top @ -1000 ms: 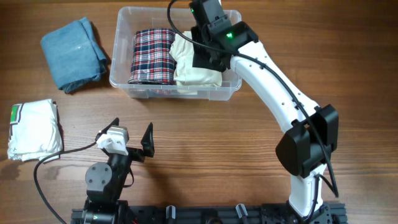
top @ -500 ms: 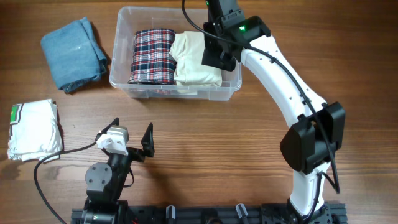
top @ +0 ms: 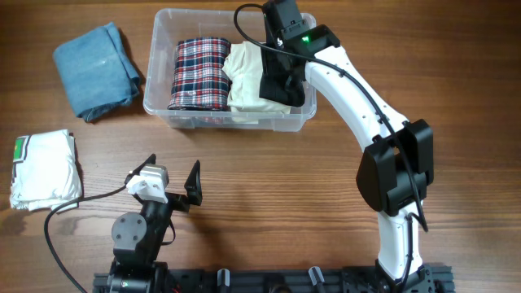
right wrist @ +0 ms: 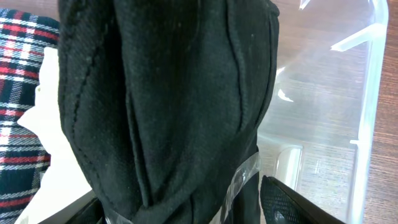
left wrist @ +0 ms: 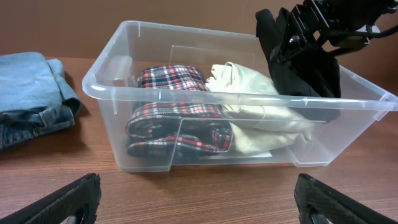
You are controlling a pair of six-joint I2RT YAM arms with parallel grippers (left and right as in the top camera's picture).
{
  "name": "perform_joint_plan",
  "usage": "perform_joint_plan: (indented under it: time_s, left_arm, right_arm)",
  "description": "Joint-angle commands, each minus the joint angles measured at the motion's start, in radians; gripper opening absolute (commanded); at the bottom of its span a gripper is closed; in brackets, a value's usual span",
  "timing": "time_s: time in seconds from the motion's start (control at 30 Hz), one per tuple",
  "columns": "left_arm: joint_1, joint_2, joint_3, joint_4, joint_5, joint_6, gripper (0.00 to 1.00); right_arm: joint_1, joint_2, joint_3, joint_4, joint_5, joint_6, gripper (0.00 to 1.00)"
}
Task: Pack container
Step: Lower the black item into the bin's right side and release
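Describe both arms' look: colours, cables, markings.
Right arm: white shells, black joints, a black cable along it, a green light near the wrist. Left arm: black, white wrist piece, black fingers, looping black lead.

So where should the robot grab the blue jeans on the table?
Probably the thick folded edge of the blue jeans, on the side facing the container. They lie flat in stacked layers, so the open left hand should come straight down from above and pinch all the layers together; coming sideways would likely just push them along the table.
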Motion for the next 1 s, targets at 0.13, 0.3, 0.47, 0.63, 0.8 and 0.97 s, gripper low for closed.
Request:
perform_joint_plan:
  time_s: [0.13, 0.3, 0.47, 0.63, 0.8, 0.97]
  left_arm:
    - [-0.004, -0.003, -0.006, -0.002, -0.003, -0.002, 1.0]
    - [-0.004, -0.003, -0.006, -0.002, -0.003, -0.002, 1.0]
    - [-0.004, -0.003, -0.006, -0.002, -0.003, -0.002, 1.0]
    - [-0.004, -0.003, -0.006, -0.002, -0.003, -0.002, 1.0]
    - [-0.004, -0.003, -0.006, -0.002, -0.003, -0.002, 1.0]
    - [-0.004, -0.003, -0.006, -0.002, -0.003, -0.002, 1.0]
  right_arm:
    - [-0.006, -0.076, 0.023, 0.011, 0.058, -0.006, 0.73]
    - [-0.004, -0.118, 0.023, 0.024, 0.046, -0.006, 0.6]
    - [-0.004, -0.119, 0.023, 0.028, 0.016, -0.004, 0.29]
    - [-0.004, -0.108, 0.023, 0.035, 0.009, 0.008, 0.09]
    - [-0.004, -0.071, -0.019, 0.038, -0.034, 0.043, 0.08]
    - [-0.004, 0.019, -0.064, 0.092, -0.113, 0.055, 0.09]
